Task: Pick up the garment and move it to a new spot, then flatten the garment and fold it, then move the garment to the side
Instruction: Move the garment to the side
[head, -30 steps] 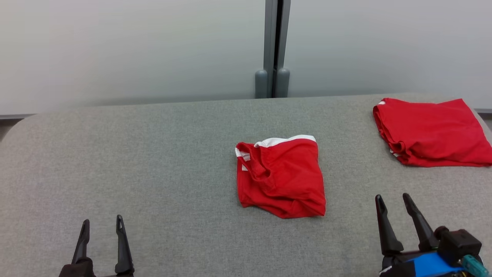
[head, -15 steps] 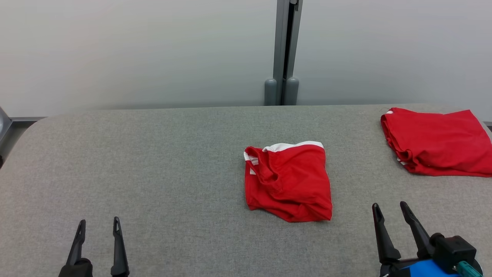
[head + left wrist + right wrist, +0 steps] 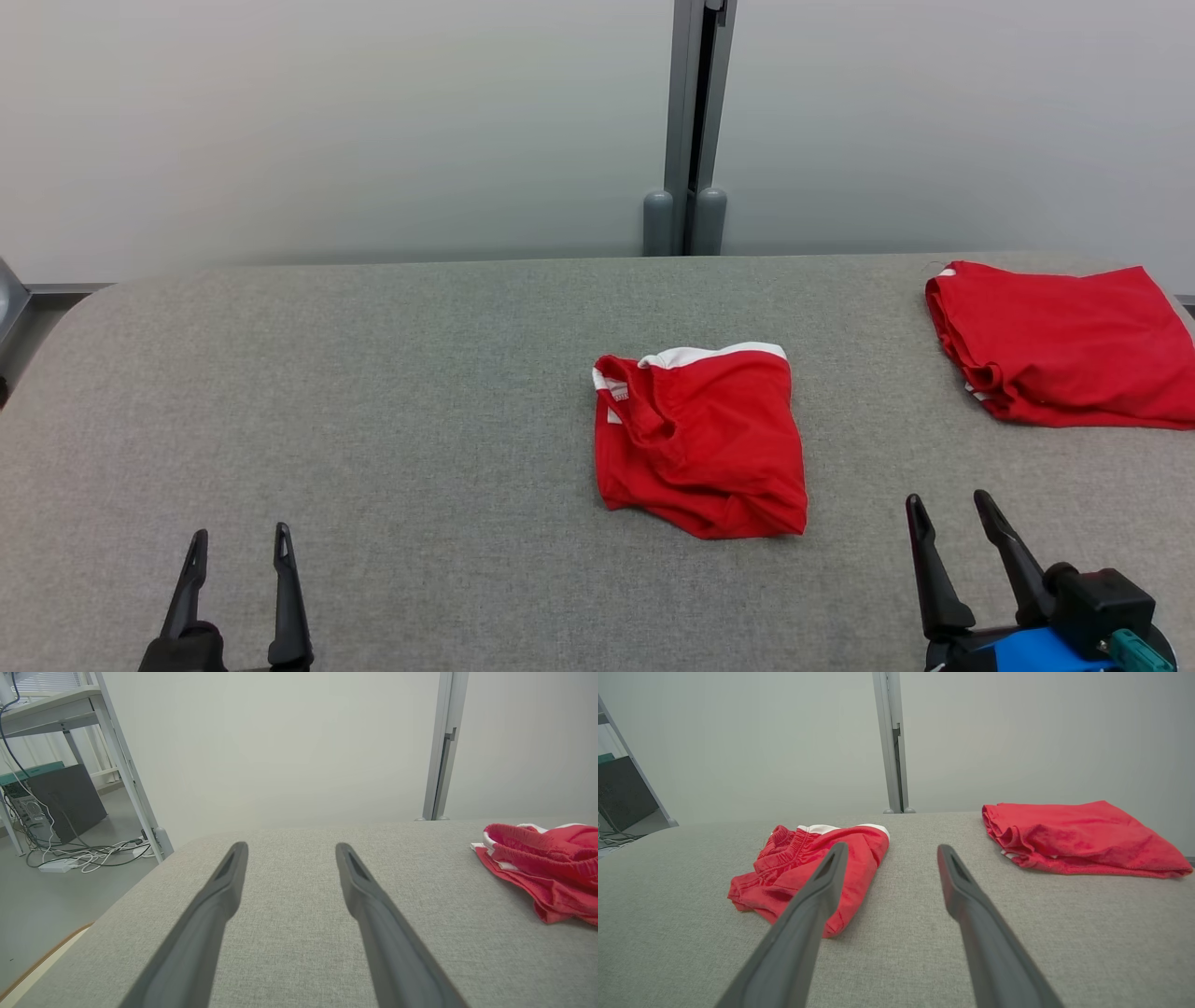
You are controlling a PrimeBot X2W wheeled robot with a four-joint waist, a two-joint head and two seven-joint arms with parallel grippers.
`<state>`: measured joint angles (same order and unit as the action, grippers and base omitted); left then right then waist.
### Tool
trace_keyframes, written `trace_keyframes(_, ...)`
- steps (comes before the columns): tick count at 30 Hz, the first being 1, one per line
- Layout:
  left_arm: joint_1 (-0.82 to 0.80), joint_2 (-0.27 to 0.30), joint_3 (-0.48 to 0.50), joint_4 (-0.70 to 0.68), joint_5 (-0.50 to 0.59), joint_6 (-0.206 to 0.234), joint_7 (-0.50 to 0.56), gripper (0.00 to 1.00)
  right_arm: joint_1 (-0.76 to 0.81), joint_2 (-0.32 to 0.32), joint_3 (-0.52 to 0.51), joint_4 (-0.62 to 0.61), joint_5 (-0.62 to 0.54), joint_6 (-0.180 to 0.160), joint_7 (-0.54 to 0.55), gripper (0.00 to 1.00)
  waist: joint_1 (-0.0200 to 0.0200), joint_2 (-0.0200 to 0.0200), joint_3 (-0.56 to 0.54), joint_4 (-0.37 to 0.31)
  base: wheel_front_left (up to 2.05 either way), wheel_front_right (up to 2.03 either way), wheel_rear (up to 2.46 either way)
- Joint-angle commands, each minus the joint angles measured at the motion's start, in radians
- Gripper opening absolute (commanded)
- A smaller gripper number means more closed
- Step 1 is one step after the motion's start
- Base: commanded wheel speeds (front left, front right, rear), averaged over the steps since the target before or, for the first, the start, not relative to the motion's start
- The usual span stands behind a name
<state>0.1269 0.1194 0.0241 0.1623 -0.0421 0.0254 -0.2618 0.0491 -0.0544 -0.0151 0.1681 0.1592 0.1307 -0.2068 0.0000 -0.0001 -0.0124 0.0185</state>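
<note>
Being held wide apart and empty, both grippers are being shown nearest: the left gripper [image 3: 240, 532] well left of the grey post [image 3: 691, 121], the right gripper [image 3: 948, 497] to its right, both over the near side of the padded table [image 3: 373, 392]. Over the last second the whole head view is being seen to shift, post and cloth together. This is being judged a move of the camera, not of the cloth, so nothing is being advanced. Farther on, almost straight before the post, a red garment [image 3: 700, 448] with a white band is lying bunched. Farthest, right of the post, a second red garment [image 3: 1055, 345] is lying folded, as a finished job would be left. No box or basket is being made out.
</note>
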Motion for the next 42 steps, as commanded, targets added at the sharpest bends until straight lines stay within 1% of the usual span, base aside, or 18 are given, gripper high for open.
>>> trace_keyframes(1,-0.010,0.003,0.002,0.003,-0.004,0.000,-0.004,1.00,0.006,0.003,-0.004,-0.004,-0.007,0.000,0.001,1.00,0.0000,0.0001,0.000,0.000,0.00,0.00,0.00)
trace_keyframes(14,-0.004,0.005,-0.001,0.001,-0.025,0.009,-0.004,1.00,-0.012,0.003,0.001,0.004,-0.007,0.000,0.001,1.00,0.0000,0.0001,0.004,-0.004,0.00,0.00,0.00)
trace_keyframes(17,-0.012,0.004,0.000,-0.006,-0.029,0.012,-0.004,1.00,-0.073,-0.013,0.016,0.009,-0.008,0.000,0.005,1.00,0.0000,0.0001,0.015,-0.006,0.00,0.00,0.00)
trace_keyframes(21,-0.036,0.002,-0.006,-0.018,-0.032,0.019,-0.003,1.00,-0.202,-0.043,0.050,0.041,0.006,0.000,0.030,1.00,0.0000,0.0001,0.047,-0.009,0.00,0.00,0.00)
trace_keyframes(24,-0.056,0.001,-0.014,-0.023,-0.031,0.019,-0.003,1.00,-0.329,-0.066,0.081,0.099,0.020,0.000,0.080,1.00,0.0000,0.0001,0.078,-0.006,0.00,0.00,0.00)
trace_keyframes(27,-0.085,-0.002,-0.023,-0.026,-0.029,0.022,-0.003,1.00,-0.445,-0.071,0.119,0.182,0.035,0.000,0.138,1.00,0.0000,0.0001,0.115,0.003,0.00,0.00,0.00)
trace_keyframes(31,-0.127,-0.009,-0.035,-0.022,-0.031,0.026,-0.003,1.00,-0.566,-0.078,0.166,0.326,0.038,0.000,0.209,1.00,0.0000,0.0001,0.164,0.015,0.00,0.00,0.00)
trace_keyframes(36,-0.174,-0.015,-0.055,-0.014,-0.029,0.026,-0.004,1.00,-0.661,-0.093,0.222,0.505,0.037,0.000,0.247,1.00,0.0000,0.0001,0.223,0.032,0.00,0.00,0.00)
trace_keyframes(38,-0.188,-0.018,-0.057,-0.014,-0.029,0.027,-0.004,1.00,-0.686,-0.094,0.233,0.569,0.040,0.000,0.245,1.00,0.0000,0.0001,0.240,0.038,0.00,0.00,0.00)
trace_keyframes(40,-0.201,-0.019,-0.059,-0.013,-0.029,0.029,-0.004,1.00,-0.697,-0.090,0.246,0.624,0.046,0.000,0.238,1.00,0.0000,0.0001,0.253,0.043,0.00,0.00,0.00)
trace_keyframes(41,-0.201,-0.019,-0.059,-0.013,-0.029,0.029,-0.004,1.00,-0.697,-0.090,0.246,0.624,0.046,0.000,0.238,1.00,0.0000,0.0001,0.253,0.043,0.00,0.00,0.00)
trace_keyframes(42,-0.205,-0.020,-0.061,-0.012,-0.029,0.030,-0.004,1.00,-0.699,-0.086,0.253,0.649,0.053,0.000,0.233,1.00,0.0000,0.0001,0.259,0.045,0.00,0.00,0.00)
